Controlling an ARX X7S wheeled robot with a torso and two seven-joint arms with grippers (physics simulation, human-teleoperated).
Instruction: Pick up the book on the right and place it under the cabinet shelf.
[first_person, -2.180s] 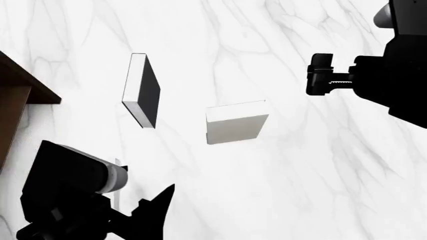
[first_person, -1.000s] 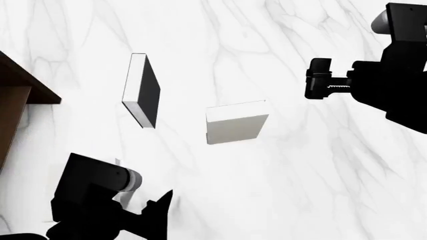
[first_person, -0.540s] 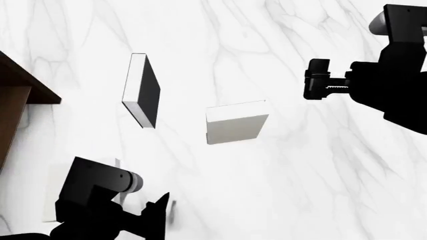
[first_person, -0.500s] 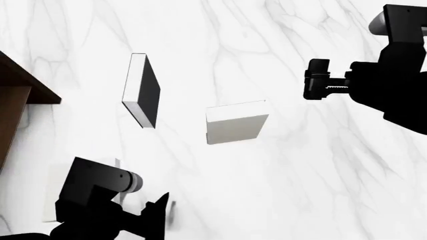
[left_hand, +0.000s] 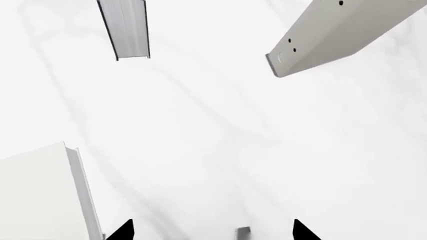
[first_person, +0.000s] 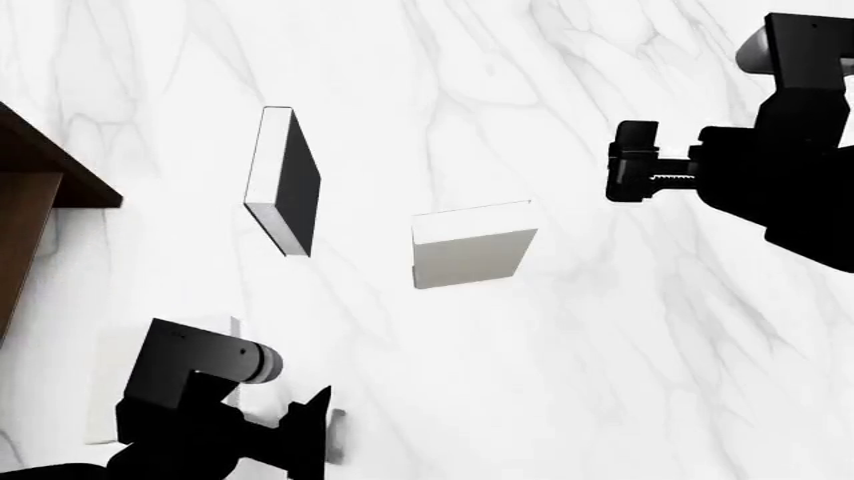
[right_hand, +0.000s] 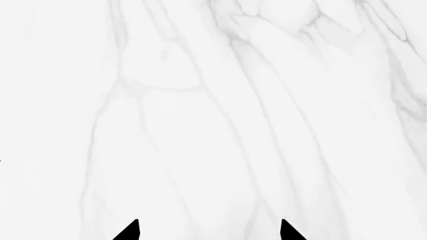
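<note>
- A white marble table (first_person: 574, 380) with faint grey veins fills every view.
- Light falls evenly and bright.
- Soft shadows lie on the marble.

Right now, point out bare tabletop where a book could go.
Free: the wide marble between the grey book and the right gripper, and below both. Crowded: lower left, where the left gripper, white book and cabinet bunch.

head: high, faces down over worktop (first_person: 601, 380) | wrists: close, face down at it | left wrist, head share books
</note>
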